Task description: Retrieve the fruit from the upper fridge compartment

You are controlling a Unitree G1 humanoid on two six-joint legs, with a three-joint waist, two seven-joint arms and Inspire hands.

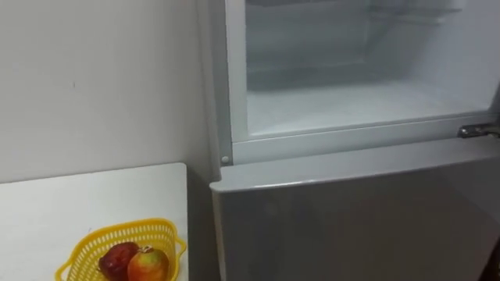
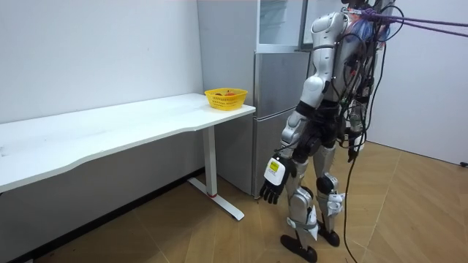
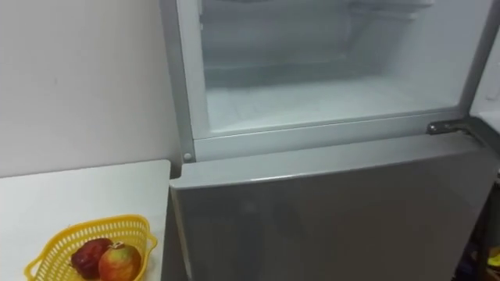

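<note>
The upper fridge compartment [image 1: 359, 101] stands open straight ahead of me, and its white floor [image 3: 312, 97] and back wall show. A clear shelf edge [image 1: 414, 12] crosses its top right. The grey lower door [image 1: 351, 218] below it is closed. I stand facing the fridge [image 2: 274, 80]. My left hand [image 2: 272, 183] hangs low by my thigh with relaxed fingers and holds nothing.
To my left, a yellow basket [image 1: 82, 254] sits on the white table [image 1: 78, 203] and holds a dark red apple [image 1: 117, 260] and a red-yellow apple [image 1: 148, 265]. A metal hinge [image 1: 478, 130] juts out at the compartment's lower right. The open upper door's edge [image 3: 488, 47] rises on the right.
</note>
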